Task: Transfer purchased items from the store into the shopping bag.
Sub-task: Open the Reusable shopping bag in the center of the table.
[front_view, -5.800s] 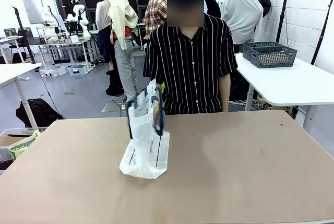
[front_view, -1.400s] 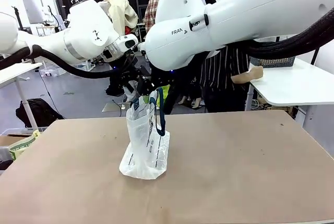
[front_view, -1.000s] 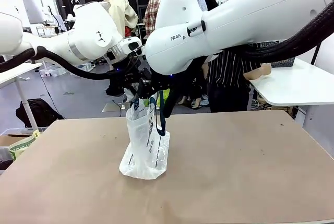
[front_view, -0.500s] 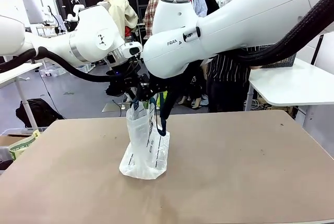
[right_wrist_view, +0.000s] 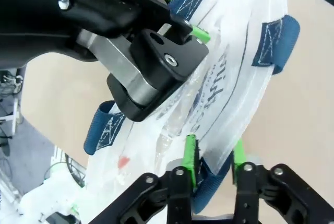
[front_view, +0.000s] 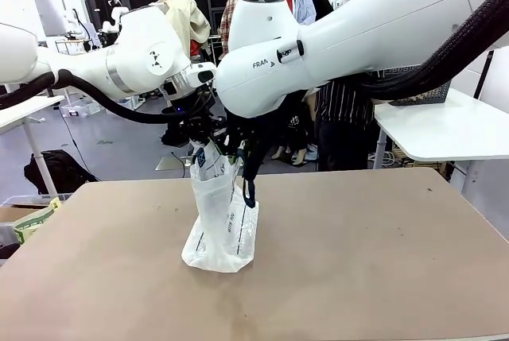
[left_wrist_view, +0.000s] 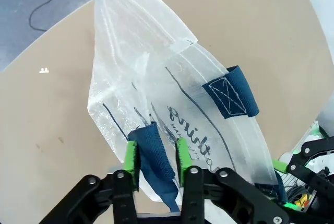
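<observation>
In the front view the bag (front_view: 223, 230) is standing upright on the surface (front_view: 358, 261), a little left of the middle, its base spreading on the top and its mouth pointing up. The left arm (front_view: 135, 63) and the right arm (front_view: 358, 31) are meeting just above that mouth, and from here I cannot tell how either is gripping. A person (front_view: 343, 110) is standing beyond the far edge, partly hidden by the right arm. In the left wrist view the left fingers (left_wrist_view: 131, 156) are sitting closed on a navy strap (left_wrist_view: 154, 153) at the bag's rim, one green pad touching each edge of it; black print (left_wrist_view: 195, 135) is running along the translucent wall just beside it, and the surface is showing below the bag. In the right wrist view the right fingers (right_wrist_view: 190, 153) are closing likewise on a second strap (right_wrist_view: 211, 177), with the white plastic rim lying between the pads above it. The left fingers are pressing at the bag's rim farther off, and a small red tag (right_wrist_view: 122, 161) is showing through the plastic.
</observation>
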{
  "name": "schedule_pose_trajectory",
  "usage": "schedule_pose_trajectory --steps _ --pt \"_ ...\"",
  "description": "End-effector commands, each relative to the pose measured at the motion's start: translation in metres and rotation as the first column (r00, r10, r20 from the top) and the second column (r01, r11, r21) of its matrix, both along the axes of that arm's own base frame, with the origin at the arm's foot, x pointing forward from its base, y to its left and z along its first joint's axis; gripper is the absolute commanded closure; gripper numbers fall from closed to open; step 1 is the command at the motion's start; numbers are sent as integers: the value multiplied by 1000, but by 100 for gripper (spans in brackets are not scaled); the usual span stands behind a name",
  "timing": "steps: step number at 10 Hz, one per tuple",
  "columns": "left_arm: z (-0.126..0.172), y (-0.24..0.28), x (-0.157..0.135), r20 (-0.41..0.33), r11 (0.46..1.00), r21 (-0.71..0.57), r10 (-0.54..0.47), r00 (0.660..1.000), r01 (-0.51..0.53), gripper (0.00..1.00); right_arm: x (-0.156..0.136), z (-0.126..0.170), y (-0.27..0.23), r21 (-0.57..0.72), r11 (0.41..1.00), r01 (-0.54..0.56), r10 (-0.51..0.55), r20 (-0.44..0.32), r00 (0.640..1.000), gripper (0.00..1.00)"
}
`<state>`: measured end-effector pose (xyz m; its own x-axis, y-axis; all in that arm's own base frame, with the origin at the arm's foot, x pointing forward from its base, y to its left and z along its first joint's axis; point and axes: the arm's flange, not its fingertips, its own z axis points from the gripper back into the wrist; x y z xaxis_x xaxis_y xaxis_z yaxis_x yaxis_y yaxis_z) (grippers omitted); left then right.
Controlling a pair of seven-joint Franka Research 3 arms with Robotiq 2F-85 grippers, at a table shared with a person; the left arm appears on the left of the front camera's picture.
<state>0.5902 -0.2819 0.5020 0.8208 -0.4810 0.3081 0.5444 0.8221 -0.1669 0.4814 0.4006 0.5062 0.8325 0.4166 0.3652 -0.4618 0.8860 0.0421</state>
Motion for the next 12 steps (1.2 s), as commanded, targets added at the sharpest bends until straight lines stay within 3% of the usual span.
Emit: schedule_pose_trajectory --steps 1,6,7,12 --pt "6 7 -5 13 1000 12 26 1000 -26 100 3 1 7 -35 998 51 -50 16 999 100" --pt "1 28 -13 22 994 29 108 994 -109 100 4 5 5 -60 993 104 -102 36 994 100" --pt "5 83 -31 57 969 31 243 968 -245 100 7 4 2 -57 990 132 -131 30 991 100" --pt "9 140 -57 78 935 27 351 933 -354 100 10 1 8 -62 990 124 -124 7 992 100"
